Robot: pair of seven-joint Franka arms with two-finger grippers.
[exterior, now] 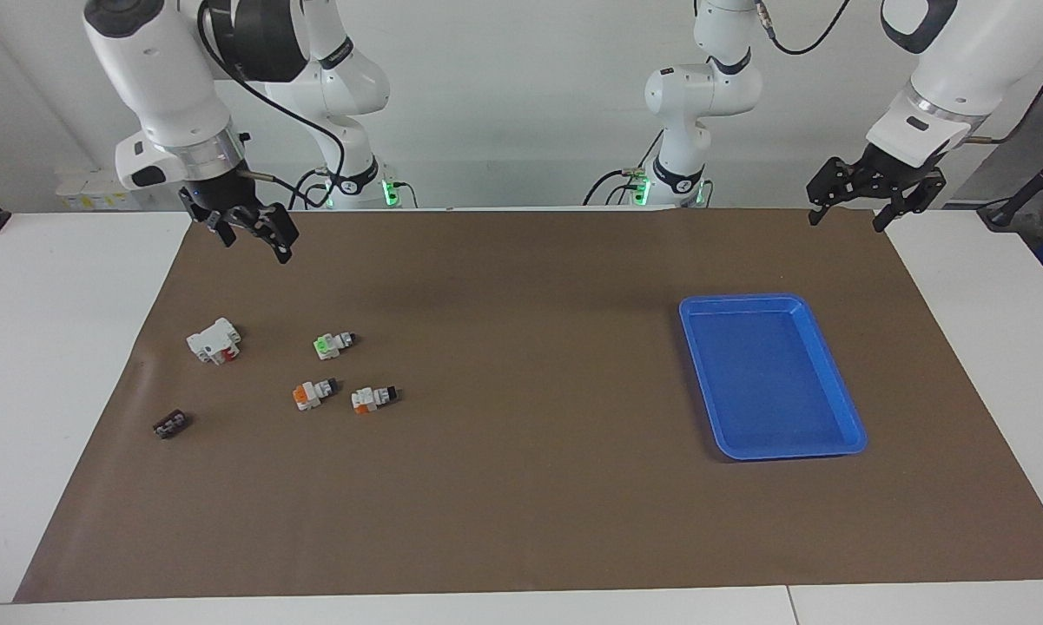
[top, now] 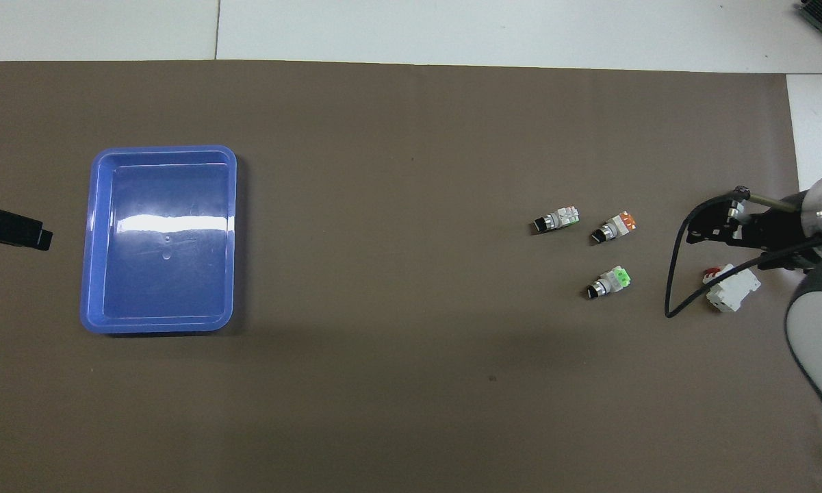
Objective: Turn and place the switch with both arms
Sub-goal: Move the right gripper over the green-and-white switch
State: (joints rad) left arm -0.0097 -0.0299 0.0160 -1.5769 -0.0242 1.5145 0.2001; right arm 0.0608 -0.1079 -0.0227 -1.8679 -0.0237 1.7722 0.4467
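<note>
The switch [exterior: 333,344] with the green end lies on the brown mat toward the right arm's end; in the overhead view [top: 609,282] its black knob points toward the tray. My right gripper [exterior: 252,233] hangs open and empty in the air over the mat near the white block, apart from the switch; it also shows in the overhead view [top: 715,229]. My left gripper [exterior: 849,208] waits open and empty, raised beside the tray at the left arm's end. Only its tip shows in the overhead view [top: 14,229].
Two orange-ended switches [exterior: 314,393] [exterior: 373,398] lie farther from the robots than the green one. A white block with a red part [exterior: 214,340] lies beside it. A small black part [exterior: 171,424] lies near the mat's edge. A blue tray [exterior: 738,299] sits toward the left arm's end.
</note>
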